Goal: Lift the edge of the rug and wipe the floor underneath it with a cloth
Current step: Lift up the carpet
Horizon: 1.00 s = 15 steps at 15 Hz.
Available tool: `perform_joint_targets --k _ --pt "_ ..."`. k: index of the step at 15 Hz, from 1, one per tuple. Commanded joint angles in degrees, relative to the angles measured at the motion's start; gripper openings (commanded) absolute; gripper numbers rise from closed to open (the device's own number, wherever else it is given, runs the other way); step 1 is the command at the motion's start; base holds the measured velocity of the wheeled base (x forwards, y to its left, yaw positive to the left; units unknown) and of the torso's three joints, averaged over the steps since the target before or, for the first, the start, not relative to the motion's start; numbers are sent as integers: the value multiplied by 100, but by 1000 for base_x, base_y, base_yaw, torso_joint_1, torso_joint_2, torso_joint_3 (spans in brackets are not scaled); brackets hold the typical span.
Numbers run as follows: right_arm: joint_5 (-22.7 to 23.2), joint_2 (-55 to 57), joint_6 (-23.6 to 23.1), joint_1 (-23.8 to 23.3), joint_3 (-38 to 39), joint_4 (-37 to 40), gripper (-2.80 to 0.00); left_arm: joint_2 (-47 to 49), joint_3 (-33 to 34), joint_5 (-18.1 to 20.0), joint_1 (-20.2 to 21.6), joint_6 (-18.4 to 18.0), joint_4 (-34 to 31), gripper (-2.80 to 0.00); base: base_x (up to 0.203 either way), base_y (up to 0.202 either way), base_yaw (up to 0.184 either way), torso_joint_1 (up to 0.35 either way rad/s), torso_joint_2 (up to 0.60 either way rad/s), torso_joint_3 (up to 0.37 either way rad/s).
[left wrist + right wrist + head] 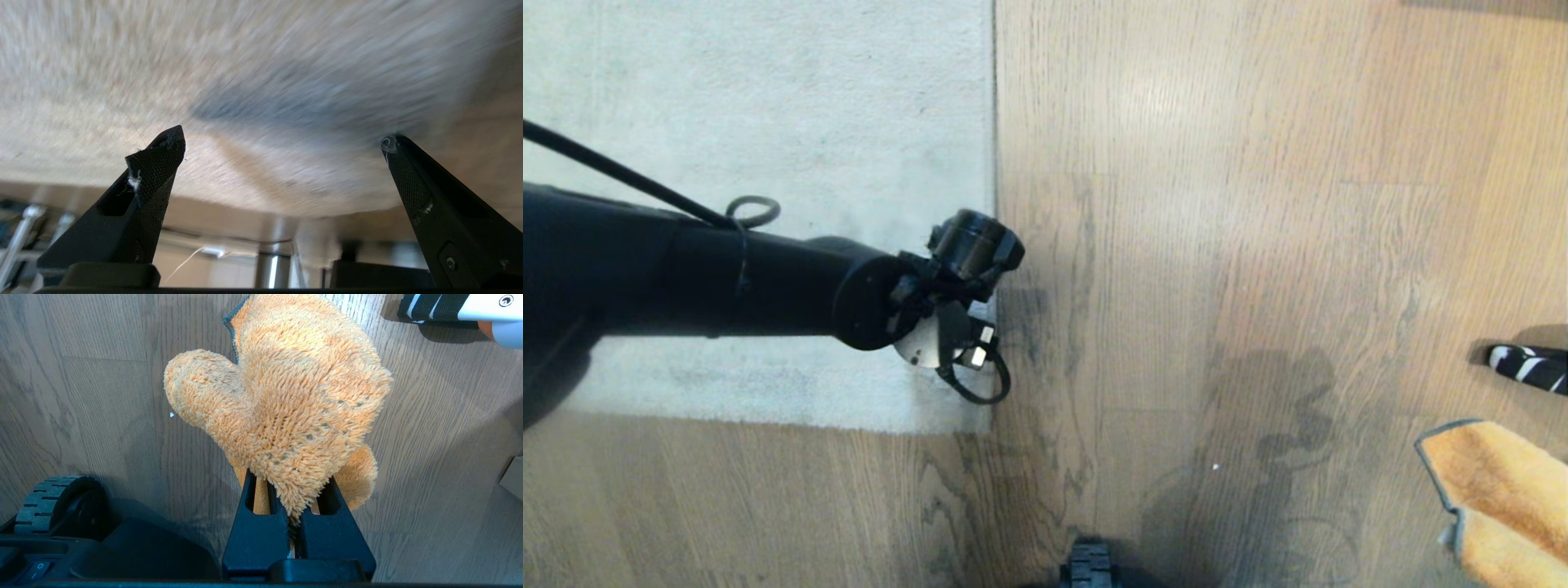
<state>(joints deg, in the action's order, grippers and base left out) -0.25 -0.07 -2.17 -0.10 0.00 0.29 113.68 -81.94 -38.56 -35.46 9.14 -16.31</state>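
L gripper (282, 143) sits low over the rug edge (994, 122), near the rug's front corner, jaws spread wide w/ nothing between them; in the left wrist view both black fingers (157, 163) frame blurred grey-beige pile, and bits of fluff cling to the tips. Can't tell whether the tips touch the rug. In the head view the L arm (686, 278) reaches across the rug (768, 122) from the left, wrist right at the border, so the edge runs straight away from the claw toward the far side, and bare floor (1217, 245) starts immediately on the claw's right. Rug lies flat there, border on the planks. R gripper (298, 522) is clenched on the cloth (282, 400): the orange-yellow fluffy rag bunches up out of the closed fingers and hangs over the wood floor, dark stitched border showing at its far side. In the head view the cloth (1503, 498) shows at the lower right corner, well apart from the L claw and the rug edge. Beyond the cloth lies a black-and-white striped item (1531, 367) on the floor. A ribbed black wheel (53, 498) of the base shows beside the R claw.
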Motion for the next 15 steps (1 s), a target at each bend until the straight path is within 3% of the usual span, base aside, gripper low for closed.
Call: perform_joint_targets --k 1,8,15 --pt "-2 7 -3 1 0 -3 -280 -19 -215 67 -91 26 -12 0 0 0 0 0 0 0" --pt "-2 7 -3 1 0 -3 -280 -174 -305 156 -248 4 -17 0 0 0 0 0 0 0" --pt "-2 7 -3 1 0 -3 -280 169 -208 19 -49 -77 22 0 0 0 0 0 0 0"
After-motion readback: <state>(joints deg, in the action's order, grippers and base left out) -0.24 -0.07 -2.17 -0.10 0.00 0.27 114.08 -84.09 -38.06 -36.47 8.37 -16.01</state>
